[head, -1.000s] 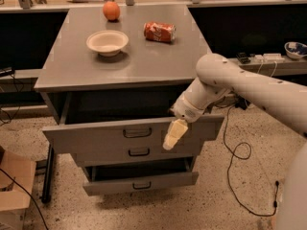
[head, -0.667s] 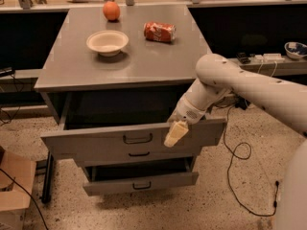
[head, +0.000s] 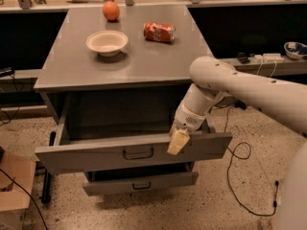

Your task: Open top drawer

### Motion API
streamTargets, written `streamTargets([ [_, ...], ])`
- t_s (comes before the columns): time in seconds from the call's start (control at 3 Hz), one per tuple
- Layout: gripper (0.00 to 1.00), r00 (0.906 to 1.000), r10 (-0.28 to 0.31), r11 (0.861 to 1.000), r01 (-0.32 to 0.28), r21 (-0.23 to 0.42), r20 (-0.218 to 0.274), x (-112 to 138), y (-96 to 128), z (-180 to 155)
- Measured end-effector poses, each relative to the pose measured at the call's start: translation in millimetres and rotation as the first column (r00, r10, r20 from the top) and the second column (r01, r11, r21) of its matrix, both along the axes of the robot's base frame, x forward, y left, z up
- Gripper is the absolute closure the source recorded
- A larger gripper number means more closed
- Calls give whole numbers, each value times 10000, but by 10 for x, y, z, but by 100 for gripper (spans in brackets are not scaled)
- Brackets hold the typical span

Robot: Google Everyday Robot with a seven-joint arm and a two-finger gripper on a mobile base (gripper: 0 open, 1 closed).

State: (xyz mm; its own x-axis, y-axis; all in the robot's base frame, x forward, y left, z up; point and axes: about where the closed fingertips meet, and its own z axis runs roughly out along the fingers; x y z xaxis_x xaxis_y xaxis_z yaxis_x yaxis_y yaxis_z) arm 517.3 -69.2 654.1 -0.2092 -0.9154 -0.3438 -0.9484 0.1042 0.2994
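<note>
The top drawer [head: 91,156] is a wide grey metal drawer. It is pulled well out of the grey cabinet, and its dark inside shows. Its small dark loop handle [head: 138,153] sits at the centre of the flat front. My gripper [head: 178,142] is at the drawer's top front edge, just right of the handle. Its pale yellow tip hangs down over the front panel. My white arm comes in from the right. A narrower lower drawer [head: 141,182] sticks out a little beneath.
On the cabinet top [head: 144,66] are a white bowl [head: 107,42], an orange [head: 111,10] and a red soda can [head: 159,31] lying on its side. A cardboard box [head: 12,188] stands at the lower left. A black cable [head: 240,169] lies on the floor at the right.
The top drawer has slid further out toward the camera. My gripper has moved down and forward with its front edge.
</note>
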Motion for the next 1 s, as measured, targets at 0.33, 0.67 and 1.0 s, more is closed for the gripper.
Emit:
streamTargets([
  [0.33, 27, 9998, -154, 9999, 155, 59, -154, -91, -6, -1],
  [0.67, 4, 9944, -812, 9967, 815, 25, -676, -405, -10, -103],
  [1.0, 0, 9937, -861, 9962, 865, 21, -716, -427, -10, -77],
])
